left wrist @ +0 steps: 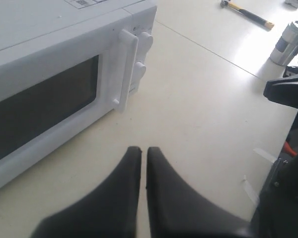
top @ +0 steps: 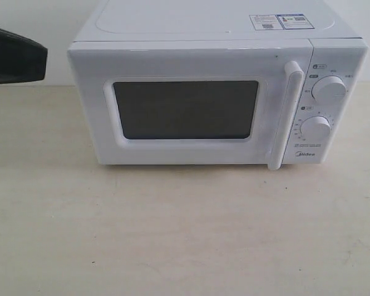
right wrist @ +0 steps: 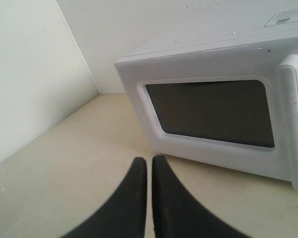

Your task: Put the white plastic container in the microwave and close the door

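Note:
The white microwave (top: 216, 98) stands at the back of the beige table, its door (top: 185, 108) shut flush, dark window in the middle, white bar handle (top: 285, 114) upright beside two round knobs (top: 328, 89). The white plastic container is out of view in every frame. My left gripper (left wrist: 139, 151) hovers over bare table in front of the microwave (left wrist: 54, 74), fingers shut with nothing between them. My right gripper (right wrist: 149, 161) is likewise shut and empty, over the table near the microwave's door (right wrist: 211, 111). A dark part of the left arm (top: 15, 58) shows at the exterior view's left edge.
A white wall (right wrist: 30, 74) meets the table beside the microwave. In the left wrist view a hammer (left wrist: 248, 14) and a metal can (left wrist: 290, 42) lie on the floor beyond the table's edge, and dark equipment (left wrist: 288, 89) stands there.

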Controlling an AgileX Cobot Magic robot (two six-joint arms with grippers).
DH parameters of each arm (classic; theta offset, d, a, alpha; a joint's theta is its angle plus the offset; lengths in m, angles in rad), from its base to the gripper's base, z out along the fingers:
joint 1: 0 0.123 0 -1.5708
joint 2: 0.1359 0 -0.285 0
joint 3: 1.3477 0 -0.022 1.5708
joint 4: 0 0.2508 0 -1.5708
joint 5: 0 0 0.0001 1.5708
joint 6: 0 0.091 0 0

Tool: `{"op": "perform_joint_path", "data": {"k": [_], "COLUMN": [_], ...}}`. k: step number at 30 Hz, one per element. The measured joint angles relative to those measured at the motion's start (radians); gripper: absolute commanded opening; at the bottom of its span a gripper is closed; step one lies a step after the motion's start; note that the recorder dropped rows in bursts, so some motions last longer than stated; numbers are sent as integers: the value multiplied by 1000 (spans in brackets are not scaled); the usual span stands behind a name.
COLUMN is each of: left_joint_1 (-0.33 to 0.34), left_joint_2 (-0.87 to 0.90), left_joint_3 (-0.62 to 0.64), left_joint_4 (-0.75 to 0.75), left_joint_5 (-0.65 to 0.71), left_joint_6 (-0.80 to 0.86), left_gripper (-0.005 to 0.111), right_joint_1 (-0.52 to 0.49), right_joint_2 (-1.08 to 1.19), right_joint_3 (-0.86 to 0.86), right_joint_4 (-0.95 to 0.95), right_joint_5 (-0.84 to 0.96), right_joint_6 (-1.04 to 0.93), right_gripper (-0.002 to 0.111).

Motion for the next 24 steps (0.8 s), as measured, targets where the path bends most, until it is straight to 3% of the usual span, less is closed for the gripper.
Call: {"op": "perform_joint_path", "data": {"k": [6, 11, 19, 24], "left_joint_1": [0, 20, 222, 367], "left_joint_2": [0, -65, -335, -520], "left_joint_3": [0, 4, 44, 171], "left_joint_4": [20, 160, 236, 240], "left_joint_5": [-1, -19, -118, -199], "left_joint_6": [0, -68, -142, -139], "left_gripper": [4, 4, 4, 4], "right_joint_1": [0, 0, 0, 0], "right_joint_2": [0, 0, 0, 0], "right_joint_3": [0, 0, 0, 0], "right_joint_4": [0, -1, -1, -1], "right_joint_5": [0, 0, 0, 0], "right_joint_6": [0, 0, 0, 2], "right_gripper": [0, 0, 0, 0]}}
